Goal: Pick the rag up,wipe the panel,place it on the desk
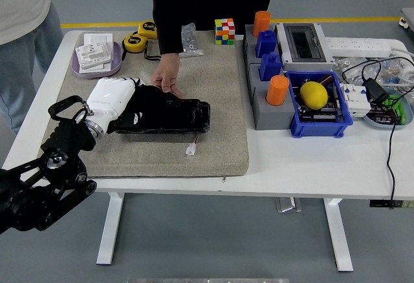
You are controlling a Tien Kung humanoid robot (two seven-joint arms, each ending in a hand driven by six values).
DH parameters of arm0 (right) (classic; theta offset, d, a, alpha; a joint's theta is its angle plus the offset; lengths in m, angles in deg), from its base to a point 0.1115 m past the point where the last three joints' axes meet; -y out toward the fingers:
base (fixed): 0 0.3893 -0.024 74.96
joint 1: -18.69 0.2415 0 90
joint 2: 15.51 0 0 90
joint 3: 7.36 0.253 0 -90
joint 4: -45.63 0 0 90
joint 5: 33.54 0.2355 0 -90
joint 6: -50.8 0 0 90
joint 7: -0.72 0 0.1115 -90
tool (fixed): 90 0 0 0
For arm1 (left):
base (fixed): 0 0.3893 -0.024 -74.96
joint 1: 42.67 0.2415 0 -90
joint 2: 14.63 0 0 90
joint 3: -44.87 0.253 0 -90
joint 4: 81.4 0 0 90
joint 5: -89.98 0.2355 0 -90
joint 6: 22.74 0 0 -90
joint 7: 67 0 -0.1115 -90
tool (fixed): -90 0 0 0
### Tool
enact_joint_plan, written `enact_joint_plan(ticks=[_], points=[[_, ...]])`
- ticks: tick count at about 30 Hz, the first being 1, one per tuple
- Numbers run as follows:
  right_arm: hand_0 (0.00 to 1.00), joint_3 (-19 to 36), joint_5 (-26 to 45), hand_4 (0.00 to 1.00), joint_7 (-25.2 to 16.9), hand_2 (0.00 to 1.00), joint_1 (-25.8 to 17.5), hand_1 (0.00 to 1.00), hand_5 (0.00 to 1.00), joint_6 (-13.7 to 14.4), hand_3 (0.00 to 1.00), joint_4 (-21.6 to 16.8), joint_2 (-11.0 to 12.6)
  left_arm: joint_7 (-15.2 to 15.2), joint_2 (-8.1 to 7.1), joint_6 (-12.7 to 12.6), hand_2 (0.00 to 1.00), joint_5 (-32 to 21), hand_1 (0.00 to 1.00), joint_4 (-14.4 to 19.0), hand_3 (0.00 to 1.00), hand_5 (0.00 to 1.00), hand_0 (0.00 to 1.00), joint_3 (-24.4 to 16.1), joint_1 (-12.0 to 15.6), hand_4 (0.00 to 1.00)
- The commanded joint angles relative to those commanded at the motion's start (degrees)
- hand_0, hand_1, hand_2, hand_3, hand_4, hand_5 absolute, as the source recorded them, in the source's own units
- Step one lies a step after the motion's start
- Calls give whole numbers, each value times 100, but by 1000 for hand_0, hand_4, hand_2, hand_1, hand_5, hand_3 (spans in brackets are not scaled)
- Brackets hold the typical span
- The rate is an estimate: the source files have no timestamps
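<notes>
At the far left a second person [22, 34] in a light top and jeans stands beside the table [310, 167]. The left hand [111, 101], white with a black arm behind it, lies on the left end of the black panel [169, 115]. It presses on something dark there, probably the rag [137, 105], but black on black I cannot separate the rag from the panel, and I cannot tell if the fingers are curled or flat. The panel rests on a beige mat [217, 141], with a small white connector [191, 149] just beside its front edge.

Behind the mat's left corner is a purple tray [97, 68] with white cards; their print is too small to read. Next to it are two yellow tape measures [140, 36] with black labels that I cannot read. A person in black [207, 5] stands at the far side, and one hand of this person [167, 76] touches the back edge of the panel.

More to the right are a clear small bag [189, 40], a colour cube [224, 30], a grey holder [264, 102] with orange and blue blocks, a blue bin [320, 125] with a yellow ball [314, 94], a grey box [301, 42], a white power strip [359, 47] and black cables [388, 121]. No brand is legible.
</notes>
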Motion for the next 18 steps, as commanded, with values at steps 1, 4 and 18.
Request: enact_joint_plan(ticks=[1,4,18], points=[[691,-1,-3,998,1,648,1,469,691,0,620,-1,2,1,-20,3,414,11,126,0,264,2,229,-46,18,88],[691,9,-8,998,0,648,3,469,691,3,620,-2,-4,-4,-76,-2,414,36,126,0,264,2,229,-142,74,88],[691,19,-21,998,14,648,8,469,691,-8,620,1,8,-4,-100,-8,413,22,125,44,263,2,228,-98,126,86]])
